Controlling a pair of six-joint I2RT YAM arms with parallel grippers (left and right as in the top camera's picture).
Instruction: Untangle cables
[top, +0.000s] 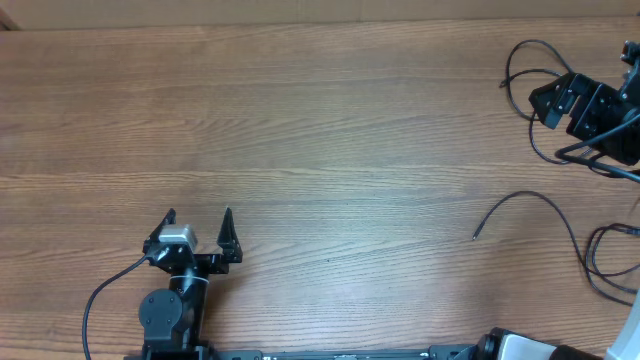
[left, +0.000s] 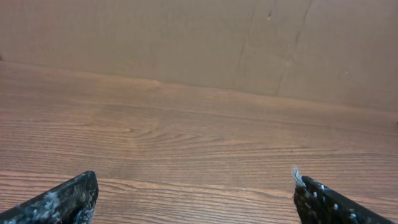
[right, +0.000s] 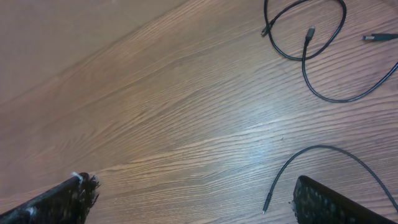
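I find my right hand (right: 194, 182) spread and empty near the cables (right: 303, 59), left hand (top: 198, 214) likewise; next, I judge, pinch one loop.

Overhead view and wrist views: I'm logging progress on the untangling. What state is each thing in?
left gripper, open, holding nothing, over bare wood
right gripper, open, holding nothing
single cable, loose arc flat on the table, one end free, ungripped
looped cables, flat on the table, crossing each other, ungripped
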